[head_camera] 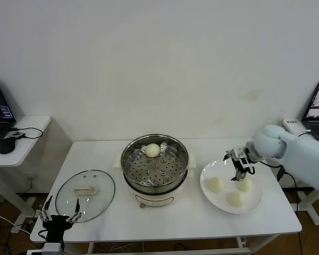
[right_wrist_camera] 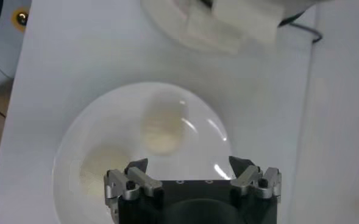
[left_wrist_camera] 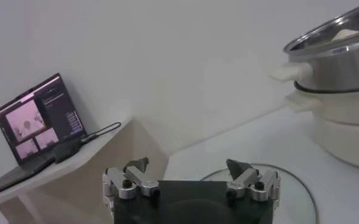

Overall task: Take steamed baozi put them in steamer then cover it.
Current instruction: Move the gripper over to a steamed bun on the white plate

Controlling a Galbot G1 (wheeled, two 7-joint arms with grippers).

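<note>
Nearest the head camera, the left gripper (head_camera: pixel 60 218) hangs at the front left corner of the counter (head_camera: pixel 186 218), just off its edge, with its fingers spread wide and nothing between them. Right beside it, near that corner, lies one glass lid (head_camera: pixel 85 195), flat on the counter with its cream handle up; the left wrist view catches its rim (left_wrist_camera: pixel 301 189) under the fingertips.

One steamer (head_camera: pixel 154 169) stands in the middle of the counter, uncovered. One bun (head_camera: pixel 152 150) sits on its perforated tray, against the far wall of the pot.

One white plate (head_camera: pixel 255 202) lies toward the right edge of the counter, just beside the steamer. Three buns rest on it: one on the side nearest the steamer (head_camera: pixel 216 184), one toward the far right (head_camera: pixel 244 184), one at the front (head_camera: pixel 235 198). That makes four buns in all.

The right gripper (head_camera: pixel 239 171) hovers over the plate's far side, fingers open wide and holding nothing. From its wrist camera two buns show clearly below, one (right_wrist_camera: pixel 163 126) ahead of the fingers and one (right_wrist_camera: pixel 103 170) partly hidden behind a fingertip.
</note>
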